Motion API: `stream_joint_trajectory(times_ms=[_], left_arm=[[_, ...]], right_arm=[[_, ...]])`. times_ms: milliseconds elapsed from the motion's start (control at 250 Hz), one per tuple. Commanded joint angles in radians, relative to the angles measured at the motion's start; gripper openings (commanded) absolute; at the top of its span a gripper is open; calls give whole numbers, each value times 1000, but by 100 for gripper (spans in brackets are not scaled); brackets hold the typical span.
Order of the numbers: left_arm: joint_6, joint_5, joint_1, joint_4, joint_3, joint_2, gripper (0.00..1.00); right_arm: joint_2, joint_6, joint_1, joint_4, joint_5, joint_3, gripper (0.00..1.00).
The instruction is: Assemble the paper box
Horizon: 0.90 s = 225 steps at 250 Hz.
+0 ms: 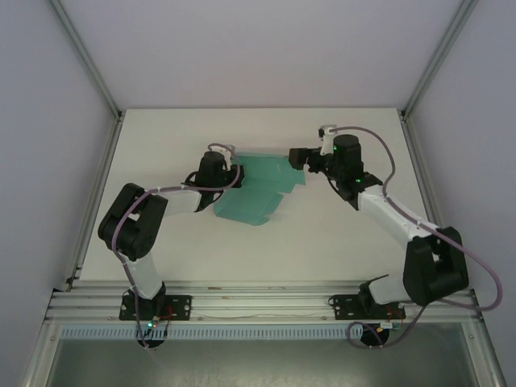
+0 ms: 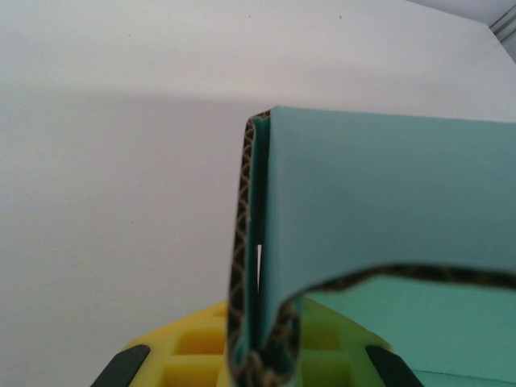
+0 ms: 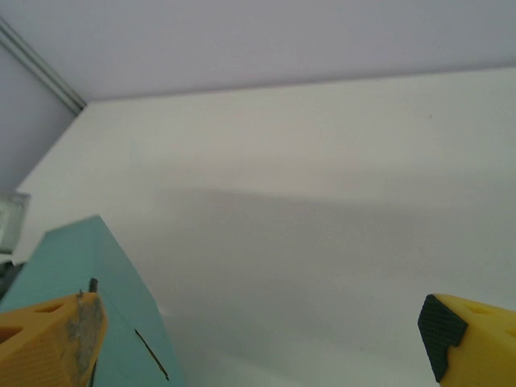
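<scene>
Gripping left edge of paper box: left hand, clenched; right hand released, just beside box's right end.

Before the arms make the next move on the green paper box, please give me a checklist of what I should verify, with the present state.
1. Left tool shut on the paper box: ok, a folded edge is pinched.
2. Right tool open: ok, nothing between its fingers.
3. Right tool apart from the box: cannot tell; one finger is right beside it.
4. Box fully folded: not ok, its panels lie spread out on the table.
</scene>
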Motion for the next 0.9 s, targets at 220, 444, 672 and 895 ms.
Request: stream_joint_trajectory(times_ms=[220,444,672,895], left_arm=[[-17,-68,2,-97,59,-25,0],[-10,-144,-20,-193,115,8,0],[-34,-99,-21,-187,132,32,0],[4,-59,-27,-156,115,18,0]], right_arm=[[85,-258,146,-93,300,48,100],[177,-374,252,-61,533,88,100],[209,-378,277,20,431,73,100],[248,-318,280,81,531,91,100]])
